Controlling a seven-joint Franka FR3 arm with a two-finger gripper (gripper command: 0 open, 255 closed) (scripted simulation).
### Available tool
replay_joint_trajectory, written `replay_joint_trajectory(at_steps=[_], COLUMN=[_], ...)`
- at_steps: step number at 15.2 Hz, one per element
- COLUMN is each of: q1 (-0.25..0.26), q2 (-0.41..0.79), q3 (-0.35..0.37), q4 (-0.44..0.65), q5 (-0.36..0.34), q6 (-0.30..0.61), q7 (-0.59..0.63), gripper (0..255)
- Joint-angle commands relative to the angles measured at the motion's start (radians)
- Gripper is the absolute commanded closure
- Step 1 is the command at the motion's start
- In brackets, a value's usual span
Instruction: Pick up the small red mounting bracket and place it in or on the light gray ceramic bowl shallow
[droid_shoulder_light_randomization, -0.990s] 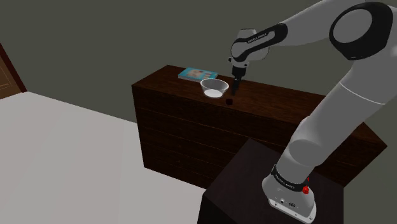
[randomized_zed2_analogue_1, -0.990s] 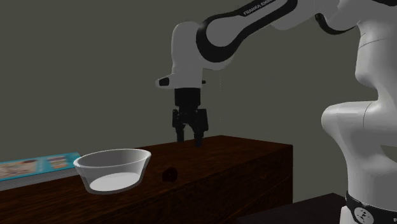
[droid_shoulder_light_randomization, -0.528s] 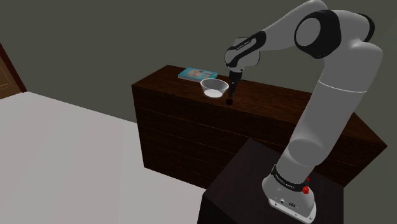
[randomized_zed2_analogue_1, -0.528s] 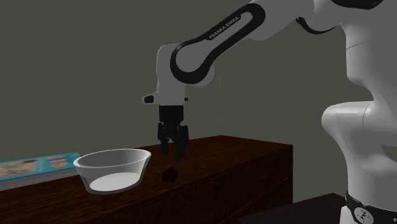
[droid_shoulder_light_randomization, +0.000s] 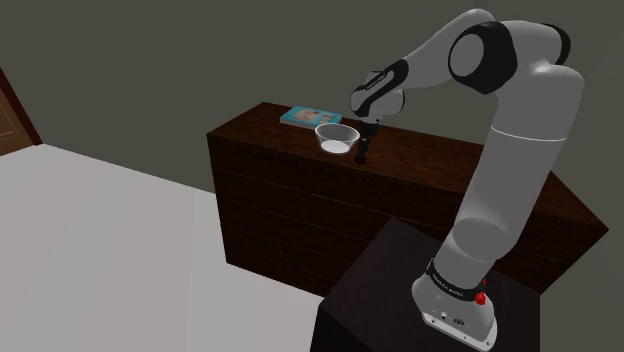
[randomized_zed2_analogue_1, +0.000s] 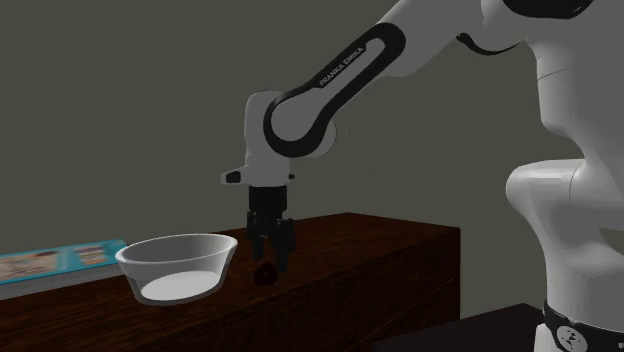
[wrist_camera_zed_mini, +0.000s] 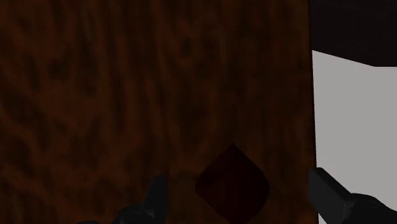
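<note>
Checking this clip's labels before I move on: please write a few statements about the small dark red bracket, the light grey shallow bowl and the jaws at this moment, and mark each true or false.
1. The small dark red bracket lies on the dark wooden cabinet top, outside the light grey shallow bowl. True.
2. The jaws are shut on the bracket. False: in the wrist view they stand apart on either side of it and do not touch it.
3. The bowl is tipped on its side. False: it stands upright on the cabinet top.
4. A flat teal book lies on the same cabinet top. True.
</note>
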Motion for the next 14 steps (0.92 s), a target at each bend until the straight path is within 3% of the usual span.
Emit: replay_joint_trajectory(at_steps=[1, 6, 7, 14], q1=[-0.001, -0.001, -0.001, -0.002], q2=[0.005, 0.005, 0.005, 0.002], q3=[0.0, 0.0, 0.0, -0.001], q4=[0.0, 0.0, 0.0, -0.005], q5=[0.003, 0.003, 0.003, 0.002], q6=[0.005, 0.004, 0.004, 0.008], q7=[-0.002, -0.002, -0.002, -0.005], gripper=[0, 0, 255, 255])
